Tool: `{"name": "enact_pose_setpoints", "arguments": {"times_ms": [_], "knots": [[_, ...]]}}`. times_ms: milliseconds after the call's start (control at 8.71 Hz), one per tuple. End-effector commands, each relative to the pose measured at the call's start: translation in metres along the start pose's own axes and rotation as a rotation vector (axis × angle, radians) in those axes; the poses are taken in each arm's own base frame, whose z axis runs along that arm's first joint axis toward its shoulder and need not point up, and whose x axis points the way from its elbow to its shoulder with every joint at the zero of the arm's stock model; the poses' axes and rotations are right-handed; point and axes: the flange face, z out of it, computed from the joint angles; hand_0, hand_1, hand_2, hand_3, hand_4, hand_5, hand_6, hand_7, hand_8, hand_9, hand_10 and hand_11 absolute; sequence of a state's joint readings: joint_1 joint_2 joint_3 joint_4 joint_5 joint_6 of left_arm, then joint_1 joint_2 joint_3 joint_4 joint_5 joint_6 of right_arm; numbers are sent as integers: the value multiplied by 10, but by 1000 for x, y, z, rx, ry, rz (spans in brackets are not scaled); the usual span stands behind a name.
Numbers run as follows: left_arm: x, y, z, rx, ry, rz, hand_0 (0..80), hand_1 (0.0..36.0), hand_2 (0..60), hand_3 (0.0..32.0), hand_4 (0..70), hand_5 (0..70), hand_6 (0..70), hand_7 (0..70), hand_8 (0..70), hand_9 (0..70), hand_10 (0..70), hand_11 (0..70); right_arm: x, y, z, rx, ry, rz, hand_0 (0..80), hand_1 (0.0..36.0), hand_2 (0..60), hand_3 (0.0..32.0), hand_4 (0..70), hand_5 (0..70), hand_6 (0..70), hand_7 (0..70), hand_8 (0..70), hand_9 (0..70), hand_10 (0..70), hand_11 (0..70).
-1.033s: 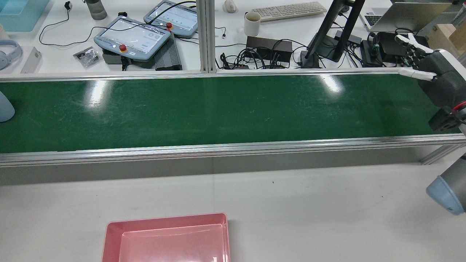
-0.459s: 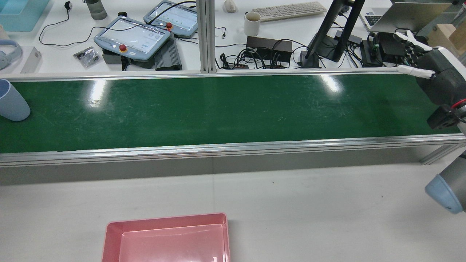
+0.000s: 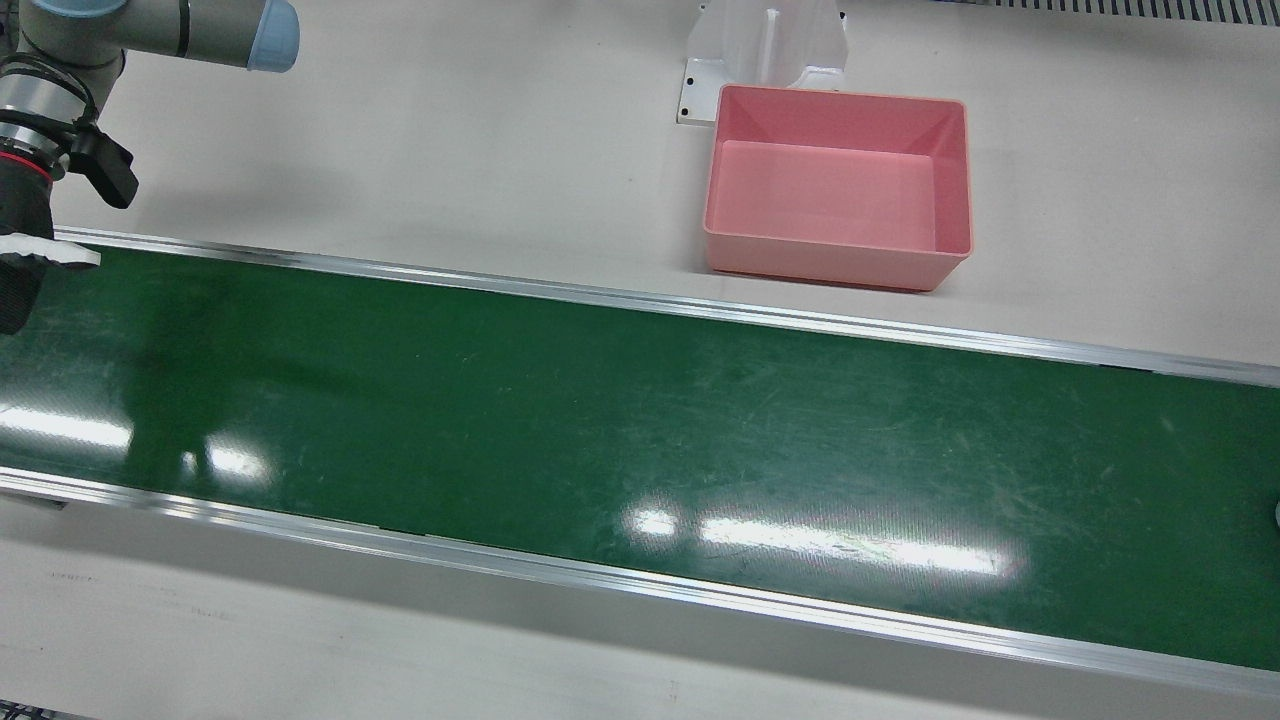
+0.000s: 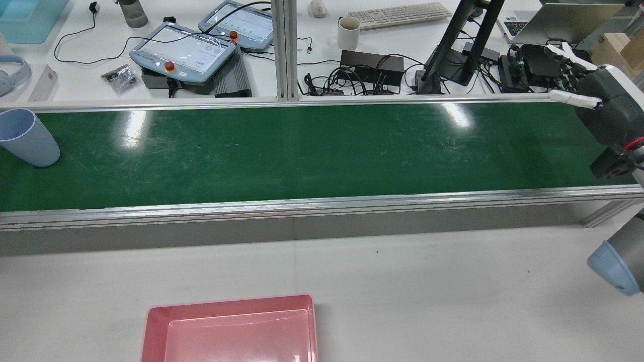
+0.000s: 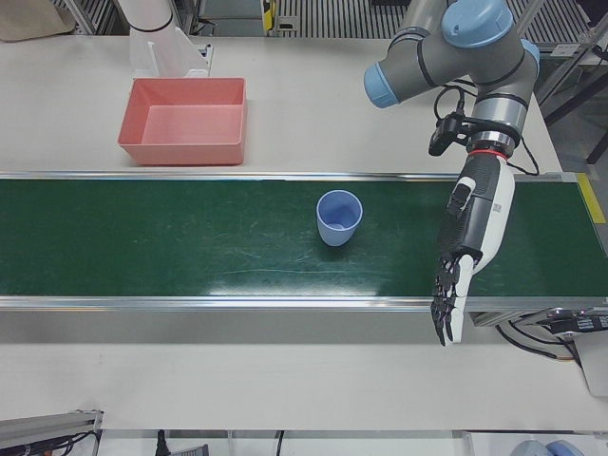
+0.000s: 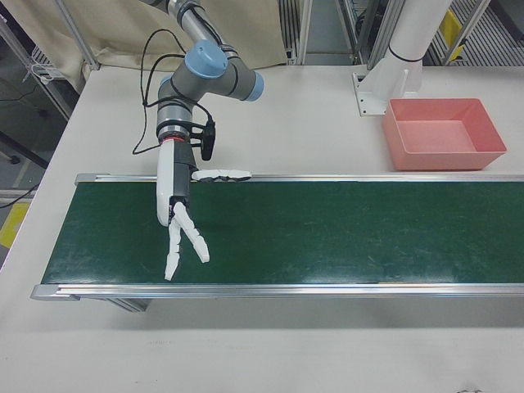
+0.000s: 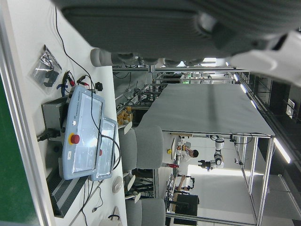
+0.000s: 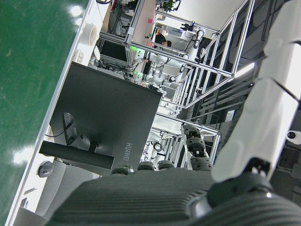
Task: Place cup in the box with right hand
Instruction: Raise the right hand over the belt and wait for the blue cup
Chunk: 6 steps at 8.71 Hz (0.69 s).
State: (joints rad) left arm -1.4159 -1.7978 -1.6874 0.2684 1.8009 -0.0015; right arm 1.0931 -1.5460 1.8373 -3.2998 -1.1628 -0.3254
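A light blue cup (image 4: 27, 137) stands upright on the green conveyor belt (image 4: 312, 151), at the belt's far left in the rear view; it also shows in the left-front view (image 5: 339, 218). My right hand (image 4: 598, 105) hovers open and empty over the belt's far right end, fingers spread, far from the cup; it also shows in the right-front view (image 6: 178, 213). My left hand (image 5: 472, 237) is open and empty above the belt, fingers stretched out, close beside the cup. The pink box (image 4: 231, 329) sits empty on the white table on the robot's side of the belt, also in the front view (image 3: 838, 185).
Aluminium rails (image 4: 302, 206) run along both belt edges. Behind the belt a desk holds teach pendants (image 4: 183, 50), a mug (image 4: 348, 32), cables and a monitor stand (image 4: 465, 45). A white arm pedestal (image 3: 765, 45) stands just behind the box.
The cup has come into the rear view from the left edge and travelled right along the belt. My right hand has shifted up slightly and stays open.
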Motion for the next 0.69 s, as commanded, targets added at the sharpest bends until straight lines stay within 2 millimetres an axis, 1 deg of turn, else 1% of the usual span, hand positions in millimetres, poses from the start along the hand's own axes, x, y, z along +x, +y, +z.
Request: {"name": "enact_pose_setpoints", "arguments": {"times_ms": [0,574], "knots": [[0,0,0,0,0,0,0,0,0,0,0,0,0,0,0,0,0,0,2,-1,0,2,3,-2,460,145,88,0,0,31,0,0,0,0,0,0],[-1,0,0,0,-2,0,0,0,0,0,0,0,0,0,0,0,0,0,2,-1,0,2,3,-1,458,144,100,0,0,31,0,0,0,0,0,0]]}}
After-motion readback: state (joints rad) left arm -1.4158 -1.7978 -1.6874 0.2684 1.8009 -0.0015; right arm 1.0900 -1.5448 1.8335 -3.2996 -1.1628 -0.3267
